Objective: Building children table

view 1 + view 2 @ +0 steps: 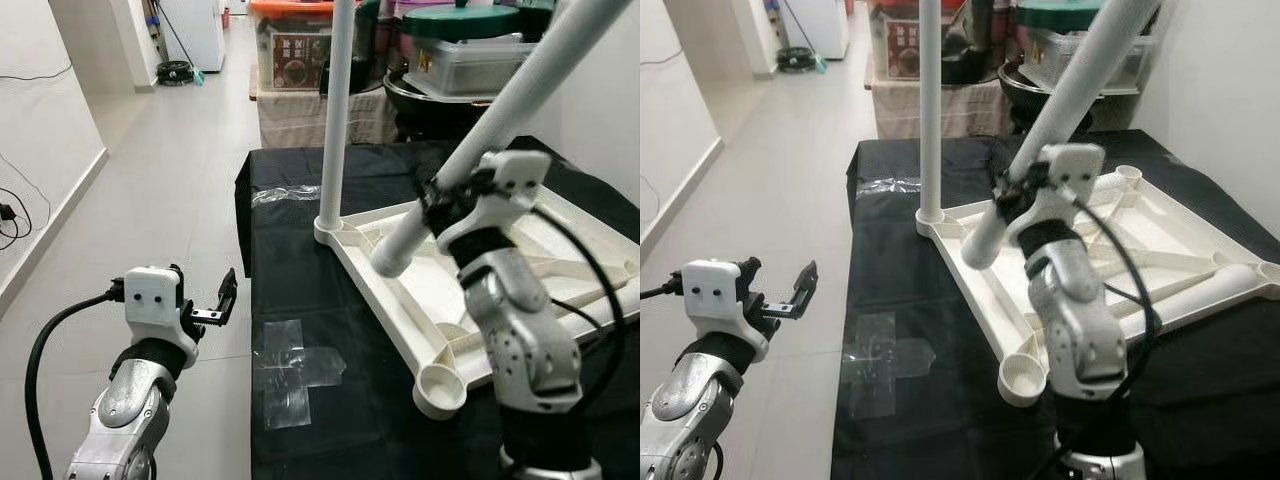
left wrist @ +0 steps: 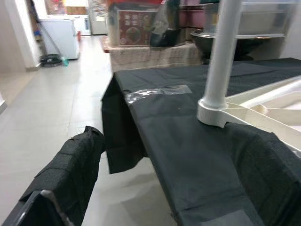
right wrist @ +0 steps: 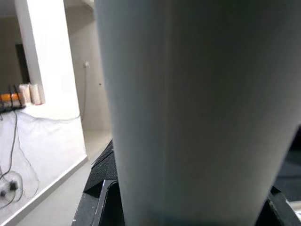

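Tabletop: the white children's tabletop lies upside down on the black cloth of a work table, ribs up, its near corner socket empty.
Fitted leg: one white table leg stands upright in the far left corner socket.
Loose leg: a second white leg slants from far right down to its open end, which hangs over the tabletop's left rim, between the two left sockets and in neither.
Right gripper: the right gripper is clamped round the loose leg near its lower end.
Left gripper: the left gripper hovers off the table's left edge over the floor, fingers apart and holding nothing.
Risk, alignment: the leg is tilted, so pushed down as it is it would likely jam on the socket's lip or skid along the rim.
Risk, tabletop: nothing steadies the tabletop; a sideways push could slide it on the cloth.
Risk, grip: held low with most of its length above, the leg may pivot in the fingers.
Risk, neighbour: a swing of the long upper end could knock the standing leg or the storage boxes behind.
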`<state>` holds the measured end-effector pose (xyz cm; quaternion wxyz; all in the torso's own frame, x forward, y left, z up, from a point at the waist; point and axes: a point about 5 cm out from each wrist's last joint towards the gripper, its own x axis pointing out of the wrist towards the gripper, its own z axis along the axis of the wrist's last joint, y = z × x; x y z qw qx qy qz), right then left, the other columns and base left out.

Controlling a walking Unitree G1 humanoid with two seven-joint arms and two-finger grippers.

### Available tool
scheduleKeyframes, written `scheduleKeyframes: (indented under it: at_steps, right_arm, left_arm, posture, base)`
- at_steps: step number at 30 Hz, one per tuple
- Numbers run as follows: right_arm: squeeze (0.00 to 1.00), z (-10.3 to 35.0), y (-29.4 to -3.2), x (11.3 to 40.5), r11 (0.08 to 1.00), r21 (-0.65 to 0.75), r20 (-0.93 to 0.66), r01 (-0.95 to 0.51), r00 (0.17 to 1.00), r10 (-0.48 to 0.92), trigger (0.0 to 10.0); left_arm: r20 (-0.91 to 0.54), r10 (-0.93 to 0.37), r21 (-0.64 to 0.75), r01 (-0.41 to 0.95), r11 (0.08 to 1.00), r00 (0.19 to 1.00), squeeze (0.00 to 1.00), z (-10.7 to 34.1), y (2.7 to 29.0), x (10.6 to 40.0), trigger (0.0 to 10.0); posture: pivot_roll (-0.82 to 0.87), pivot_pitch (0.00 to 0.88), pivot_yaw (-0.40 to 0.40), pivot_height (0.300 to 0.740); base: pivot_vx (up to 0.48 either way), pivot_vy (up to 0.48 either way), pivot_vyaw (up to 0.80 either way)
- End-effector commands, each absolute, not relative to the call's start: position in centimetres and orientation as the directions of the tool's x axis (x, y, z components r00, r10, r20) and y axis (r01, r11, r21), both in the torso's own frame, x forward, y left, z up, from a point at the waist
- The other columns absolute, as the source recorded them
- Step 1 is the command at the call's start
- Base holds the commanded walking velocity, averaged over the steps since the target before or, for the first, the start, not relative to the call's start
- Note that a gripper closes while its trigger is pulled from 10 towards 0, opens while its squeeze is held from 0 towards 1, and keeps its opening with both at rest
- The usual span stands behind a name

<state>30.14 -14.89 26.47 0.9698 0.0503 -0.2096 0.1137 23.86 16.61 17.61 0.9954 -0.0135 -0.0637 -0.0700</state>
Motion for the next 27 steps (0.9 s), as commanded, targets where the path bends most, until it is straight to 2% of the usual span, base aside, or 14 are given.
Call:
scheduleKeyframes:
  at_steps: [1,6,15,27]
  right_arm:
    - [0.00,27.1,-14.6,29.5,0.972,0.004,0.481,-0.237,0.852,0.206,10.0]
    - [0.00,26.3,-14.9,29.5,0.976,-0.023,0.476,-0.214,0.857,0.199,10.0]
    - [0.00,25.1,-15.2,29.6,0.983,-0.088,0.470,-0.162,0.863,0.184,10.0]
    - [0.00,24.9,-14.7,30.2,0.985,-0.046,0.480,-0.167,0.861,0.168,10.0]
  left_arm:
    - [0.128,-0.142,0.000,0.143,0.990,0.982,0.00,17.6,16.5,23.5,10.0]
    - [0.127,-0.138,-0.002,0.140,0.990,0.982,0.00,17.5,16.5,23.3,10.0]
    - [0.142,-0.145,0.076,0.135,0.988,0.979,0.00,17.7,17.0,23.5,10.0]
    - [0.152,-0.159,0.082,0.148,0.986,0.975,0.00,17.6,16.4,24.0,10.0]
  posture:
    - [0.05,0.000,-0.045,0.740]
    - [0.06,0.000,-0.051,0.740]
    - [0.06,0.000,-0.063,0.740]
    - [0.06,0.000,-0.061,0.740]
  base:
    - [0.000,0.000,0.00]
    - [0.000,0.000,0.00]
    - [0.000,0.000,0.00]
    - [0.000,-0.442,0.00]
